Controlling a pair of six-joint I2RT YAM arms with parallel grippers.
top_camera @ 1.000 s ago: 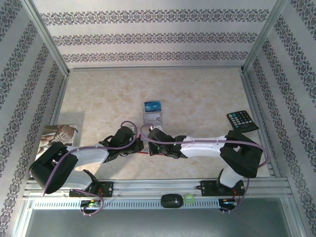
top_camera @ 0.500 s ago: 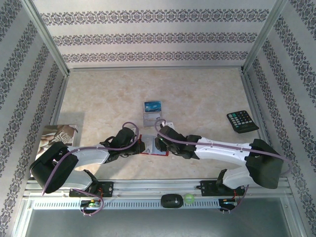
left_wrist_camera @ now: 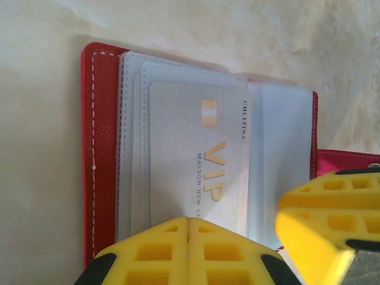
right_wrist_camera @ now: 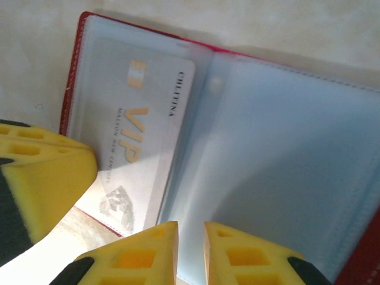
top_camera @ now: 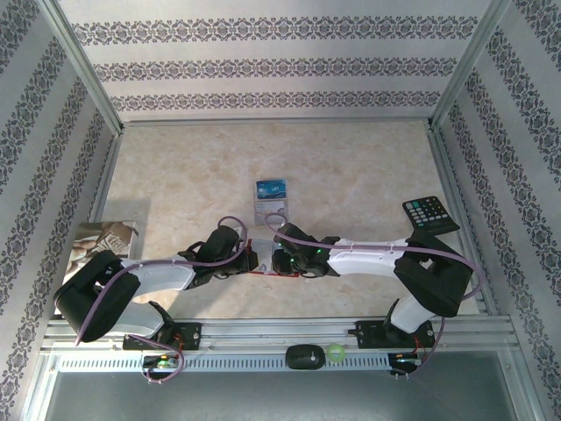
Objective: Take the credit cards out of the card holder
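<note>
On the beige marbled tabletop (top_camera: pixel 175 175), the small red leather-like folding card holder (left_wrist_camera: pixel 98 148) lies open. A thin blue credit card (top_camera: pixel 272 188) and a silver-grey credit card (top_camera: pixel 271 210) already lie just beyond it. A pale VIP card (left_wrist_camera: pixel 199 166) is not yet out of its sleeve. Left fingers (left_wrist_camera: pixel 189 249) are pressed shut, empty; right fingers (right_wrist_camera: pixel 172 246) are barely parted, and I cannot tell whether they hold anything.

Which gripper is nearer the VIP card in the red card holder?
Left. The left gripper, shut, is at the near edge of the VIP card; the right gripper is off to the side, over the clear sleeve across the fold of the card holder.
</note>
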